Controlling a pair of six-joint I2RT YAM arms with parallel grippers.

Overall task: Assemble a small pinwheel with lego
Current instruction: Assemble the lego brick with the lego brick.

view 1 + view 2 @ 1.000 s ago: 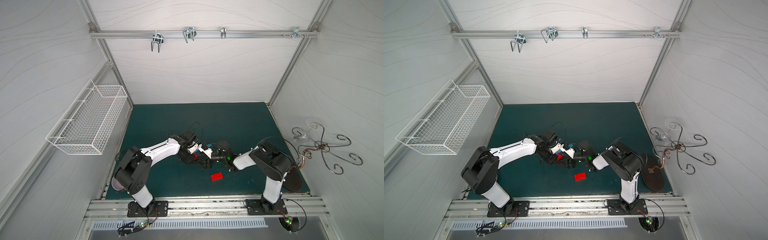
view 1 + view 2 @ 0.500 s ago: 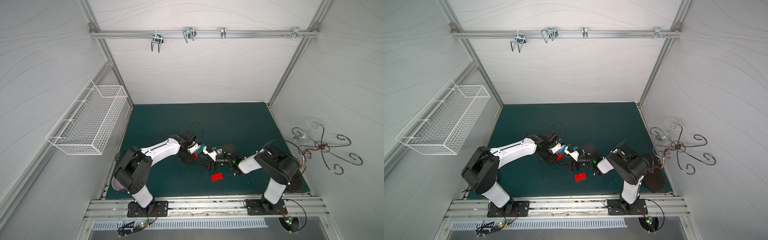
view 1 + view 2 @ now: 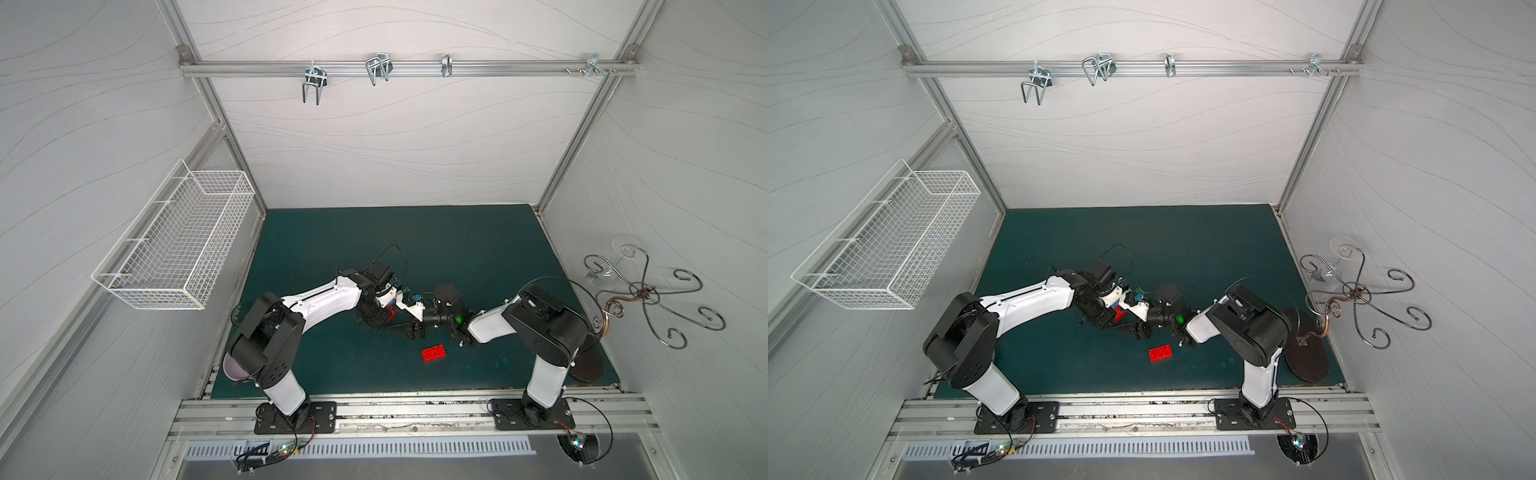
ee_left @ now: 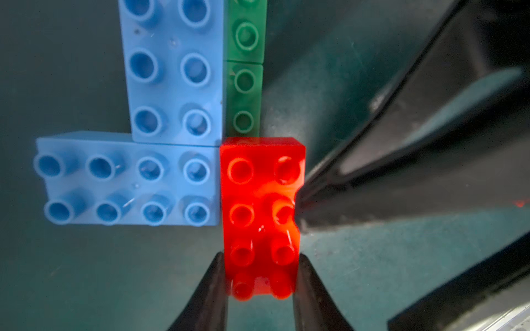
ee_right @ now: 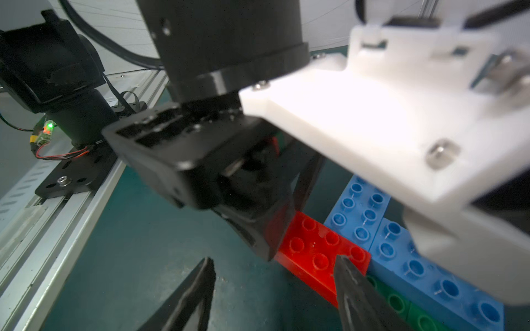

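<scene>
The pinwheel (image 4: 172,71) lies on the green mat as a flat cluster: two blue bricks in an L, green bricks (image 4: 245,77) under them and a red brick (image 4: 261,200) at the corner. My left gripper (image 4: 261,256) is shut on that red brick's end; in both top views it (image 3: 380,320) hides the cluster. My right gripper (image 5: 274,259) is open, with one of its fingers (image 4: 372,200) against the red brick's long side and the other over bare mat. A loose red lego brick (image 3: 434,354) (image 3: 1160,353) lies nearer the front.
A white wire basket (image 3: 174,249) hangs on the left wall. A curled metal stand (image 3: 640,295) with a dark round base (image 3: 586,361) sits at the right edge. Hooks (image 3: 313,85) hang from the rail at the back. The two wrists nearly touch mid-mat.
The right arm drew back toward the front right, then returned to the cluster, and its jaws spread slightly. The left arm stayed put with the red brick in its grip.
</scene>
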